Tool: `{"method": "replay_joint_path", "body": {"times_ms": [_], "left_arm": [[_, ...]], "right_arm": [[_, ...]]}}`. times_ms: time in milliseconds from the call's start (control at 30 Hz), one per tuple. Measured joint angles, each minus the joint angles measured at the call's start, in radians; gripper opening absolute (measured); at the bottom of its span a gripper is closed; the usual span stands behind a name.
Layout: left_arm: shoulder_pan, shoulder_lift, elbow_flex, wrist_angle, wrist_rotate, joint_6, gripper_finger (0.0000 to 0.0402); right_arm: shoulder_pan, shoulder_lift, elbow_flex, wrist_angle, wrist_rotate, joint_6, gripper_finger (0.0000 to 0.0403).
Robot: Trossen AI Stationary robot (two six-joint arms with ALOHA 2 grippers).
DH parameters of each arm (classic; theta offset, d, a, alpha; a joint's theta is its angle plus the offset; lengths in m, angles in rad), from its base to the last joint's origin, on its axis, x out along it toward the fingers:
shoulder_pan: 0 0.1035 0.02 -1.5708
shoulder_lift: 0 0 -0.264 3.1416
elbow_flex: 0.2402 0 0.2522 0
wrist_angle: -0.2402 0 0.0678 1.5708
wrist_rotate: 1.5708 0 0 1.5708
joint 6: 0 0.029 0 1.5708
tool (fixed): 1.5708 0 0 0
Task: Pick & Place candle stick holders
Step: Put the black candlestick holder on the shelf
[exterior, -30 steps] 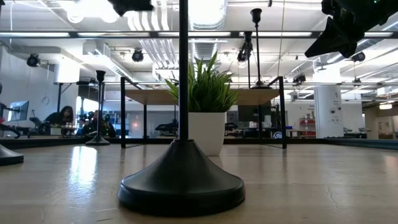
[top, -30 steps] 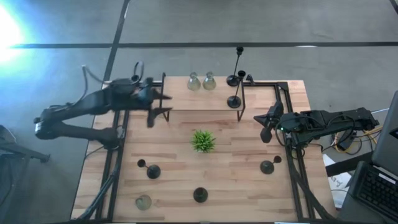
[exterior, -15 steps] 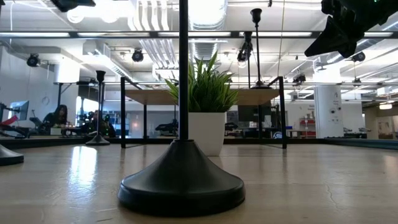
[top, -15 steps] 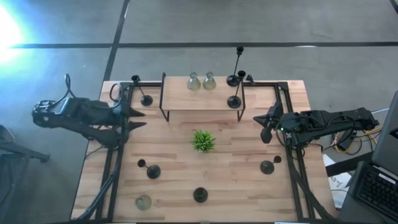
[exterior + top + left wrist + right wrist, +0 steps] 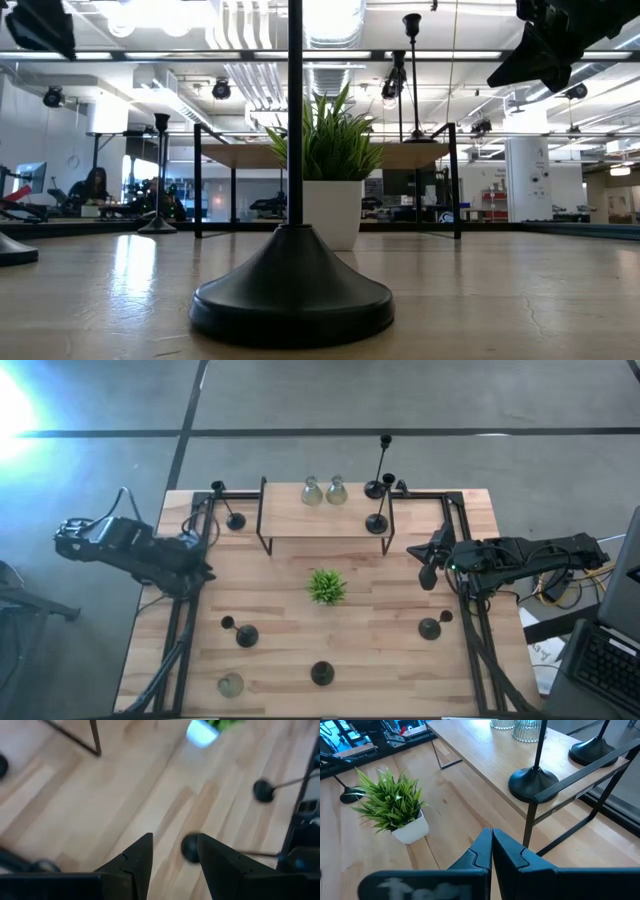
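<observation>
Black candle stick holders stand on their round bases: two (image 5: pixel 378 488) (image 5: pixel 377 523) on the raised shelf (image 5: pixel 290 520) at the far side, one (image 5: pixel 232 520) on the table beside the shelf's left end, three more (image 5: pixel 245 635) (image 5: pixel 322 673) (image 5: pixel 430 627) on the near half. Two clear glass holders (image 5: pixel 312 490) (image 5: pixel 337 489) stand on the shelf and one (image 5: pixel 231 684) at the near left. My left gripper (image 5: pixel 203 558) is open and empty above the table's left edge, with a black holder's base (image 5: pixel 190 847) showing beyond its fingers. My right gripper (image 5: pixel 426 567) is shut and empty, above the table at the right.
A small green plant in a white pot (image 5: pixel 326 587) stands mid-table. Black frame rails run along the left (image 5: pixel 185 630) and right (image 5: pixel 470 640) edges. The nearest black holder's base (image 5: pixel 292 295) fills the low view.
My left gripper has drawn back from the shelf's left end toward the table's left edge and a little toward the near edge. The black holder beside that end of the shelf, hidden under the gripper a second ago, now stands in plain view.
</observation>
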Motion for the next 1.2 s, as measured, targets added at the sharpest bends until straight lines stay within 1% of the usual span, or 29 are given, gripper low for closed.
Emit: {"method": "replay_joint_path", "body": {"times_ms": [267,467,700,900,1033,1200], "left_arm": [[-0.038,0.061,-0.078,-0.021,0.156,-0.011,0.0157],[-0.096,0.049,-0.149,-0.02,0.233,-0.074,0.0156],[-0.194,0.018,-0.214,0.023,0.235,-0.097,0.0156],[-0.275,-0.006,-0.287,0.137,0.233,-0.088,0.0156],[-0.316,-0.018,-0.342,0.266,0.229,-0.026,0.0156],[-0.33,-0.033,-0.388,0.383,0.228,0.073,0.0156]], "right_arm": [[0.0,0.0,0.0,-0.001,0.0,-0.003,0.0008],[0.0,0.0,0.0,-0.002,0.0,-0.004,0.0008],[0.0,0.0,0.0,-0.002,0.001,-0.002,0.0008],[0.0,0.0,0.0,0.023,0.003,0.0,0.0008],[0.0,-0.001,0.0,0.064,0.004,-0.002,0.0008],[0.0,-0.001,0.0,0.114,0.005,-0.003,0.0008]]}}
